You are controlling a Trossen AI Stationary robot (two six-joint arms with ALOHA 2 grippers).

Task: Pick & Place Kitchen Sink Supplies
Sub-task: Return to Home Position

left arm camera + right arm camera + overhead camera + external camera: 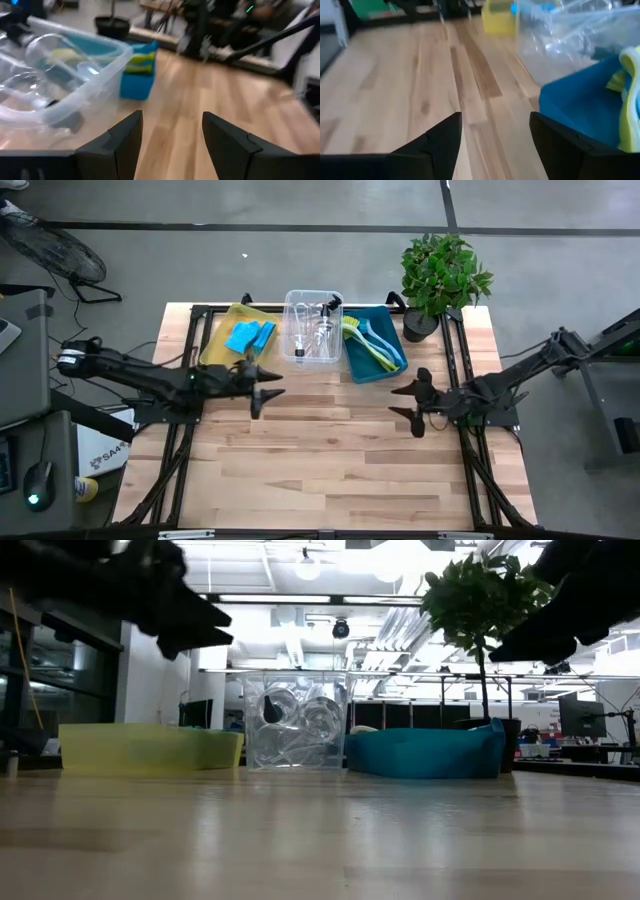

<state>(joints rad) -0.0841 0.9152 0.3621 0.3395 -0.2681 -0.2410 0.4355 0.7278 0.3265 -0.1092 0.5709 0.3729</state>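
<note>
The wooden worktop point(330, 470) is bare across its front and middle; everything on it sits along the back edge.

The left arm point(140, 375) reaches in over the left edge and the right arm point(520, 375) over the right edge, both held above the wood, approx. level w/ each other and well apart. The left gripper point(266, 386) hangs over the worktop just in front of the yellow bin's near corner. Its jaws are about half open w/ nothing btwn them, and the left wrist view shows only bare wood in the gap. The right gripper point(404, 402) hangs in front of the teal bin, nearer the right edge. Its jaws are also about half open and hold nothing.

A potted plant point(443, 275) stands at the back edge towards the right corner, just beside the teal bin.

3 bins stand in a row along the back edge, close side by side:
- The teal bin point(392, 330) is on the right, next to the plant.
- The clear bin point(296, 300) is in the middle.
- The yellow bin point(213, 342) is on the left.

The dish brushes point(372, 346), yellow-green and blue, lie inside the teal bin w/ handles slanting towards its front right corner. The bottles point(322, 328), clear w/ black tops, lie inside the clear bin. The blue sponges point(250, 336) lie side by side inside the yellow bin, towards the side nearest the clear bin.

No supplies lie loose on the wood.
</note>
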